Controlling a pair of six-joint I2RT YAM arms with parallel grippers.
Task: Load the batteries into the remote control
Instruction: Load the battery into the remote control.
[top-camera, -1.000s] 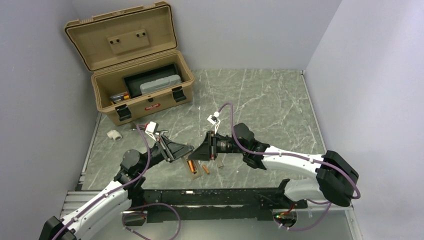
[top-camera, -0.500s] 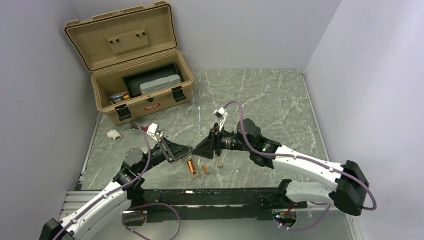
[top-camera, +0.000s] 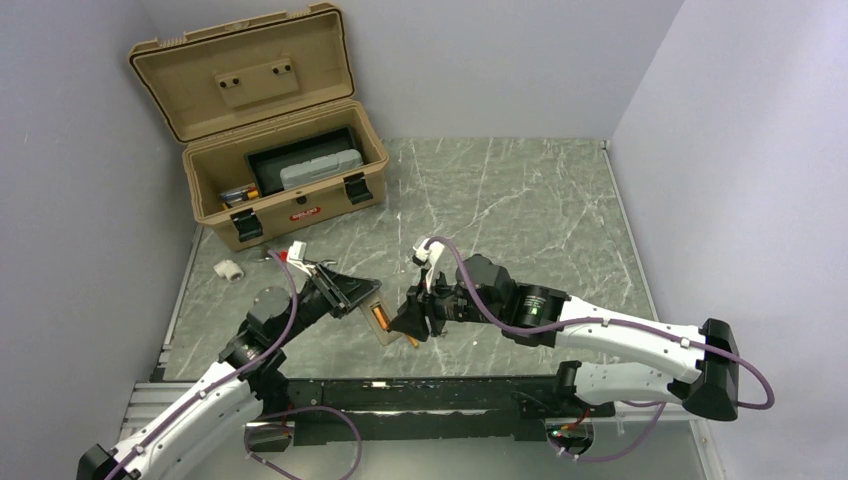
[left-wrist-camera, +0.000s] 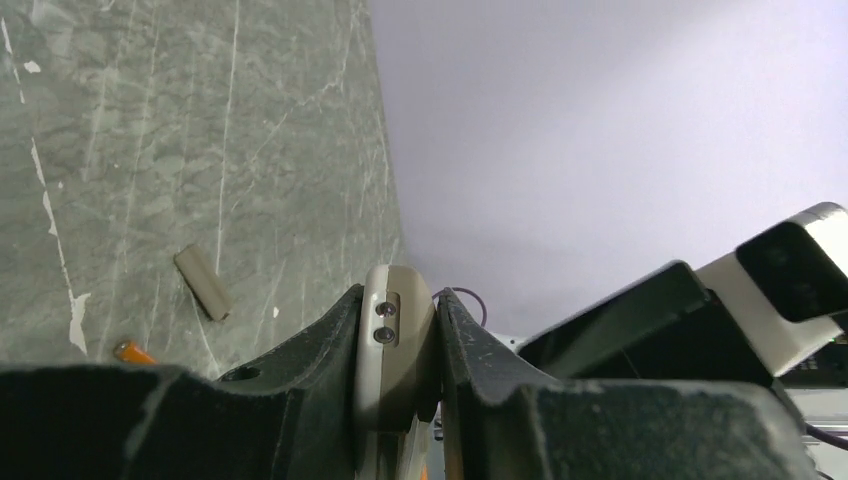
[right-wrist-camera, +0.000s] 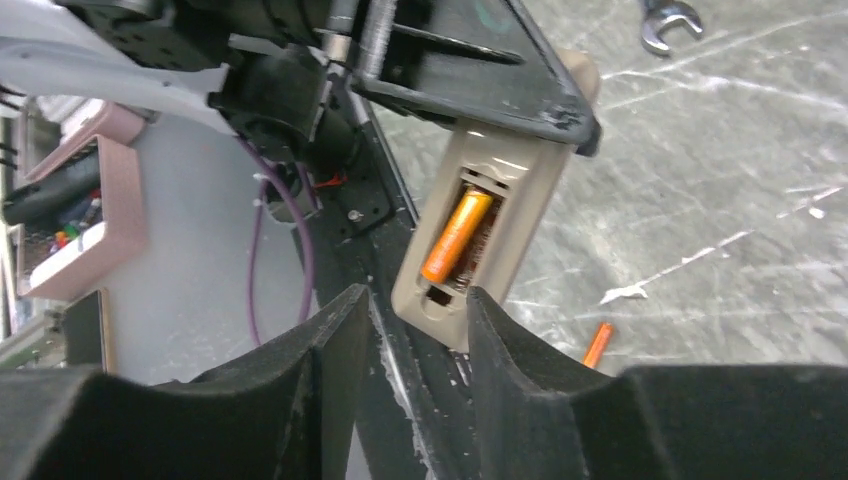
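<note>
Moved: right gripper, now just at the free end of the remote control; jaws parted, empty. Left gripper: jaws clamped on remote control, long axis toward right jaws, recess upward; seated battery inside; loose battery on tabletop, nearer right arm.

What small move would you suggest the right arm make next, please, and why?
Probably swing the right hand down to the loose battery on the table and grasp it: the left hand holds the remote with one seated battery, and the right hand looks open and empty.
</note>
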